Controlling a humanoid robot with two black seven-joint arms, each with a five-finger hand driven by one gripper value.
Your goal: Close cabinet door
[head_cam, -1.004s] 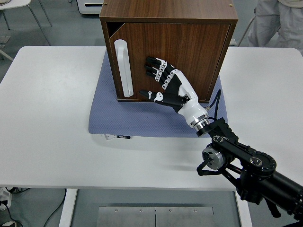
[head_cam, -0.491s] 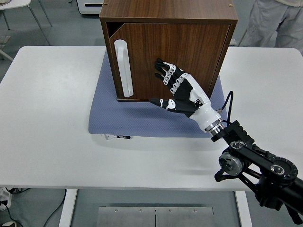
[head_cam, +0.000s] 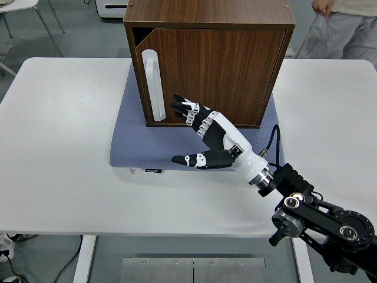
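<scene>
A dark wooden cabinet [head_cam: 209,35] stands on a blue-grey mat [head_cam: 135,144] at the table's back middle. Its door [head_cam: 218,73] carries a white vertical handle [head_cam: 152,85] near the left edge and sits almost flush, with a thin gap showing at the top left corner. My right hand [head_cam: 191,132] hovers low over the mat in front of the door's bottom edge, fingers [head_cam: 184,107] spread and pointing left, thumb stretched out below. It holds nothing and its fingertips lie close to the door's lower part.
The white table [head_cam: 59,147] stretches wide on both sides of the mat. A person in light clothing [head_cam: 347,26] stands at the top right, behind the table. A chair [head_cam: 23,12] shows at the top left.
My right hand moved level from the door face back toward the near side, now low over the mat. The person at the top right shifted slightly.
</scene>
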